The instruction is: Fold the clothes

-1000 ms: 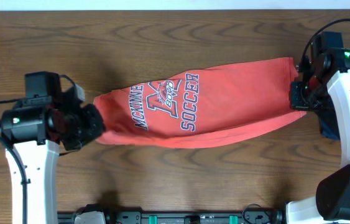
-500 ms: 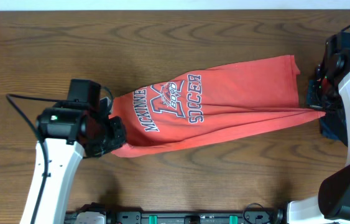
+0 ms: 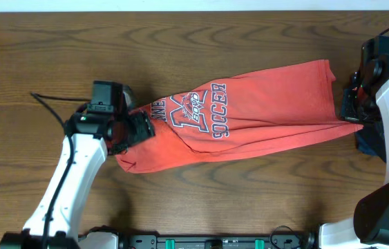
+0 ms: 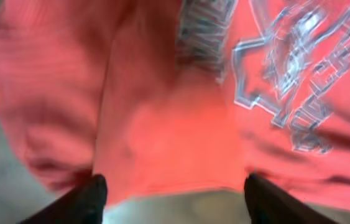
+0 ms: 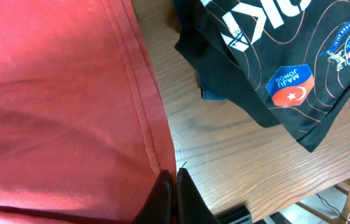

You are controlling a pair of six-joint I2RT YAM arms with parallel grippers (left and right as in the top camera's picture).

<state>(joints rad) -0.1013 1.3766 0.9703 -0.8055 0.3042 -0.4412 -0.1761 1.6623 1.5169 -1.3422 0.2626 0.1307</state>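
T-shirt (image 3: 263, 111), red-orange with SOCCER lettering, lies stretched in a long strip across the middle of the wooden table (image 3: 201, 41). Nearest, the left gripper (image 4: 175, 186) sits over the shirt's bunched left end, its fingers spread wide with cloth between them. Farther right, the right gripper (image 5: 170, 182) is pressed together on the hem. Beyond it lies a dark garment (image 5: 268, 56). The end-to-end fold seems in hand; next, the left end likely needs pinching and carrying toward the hem.
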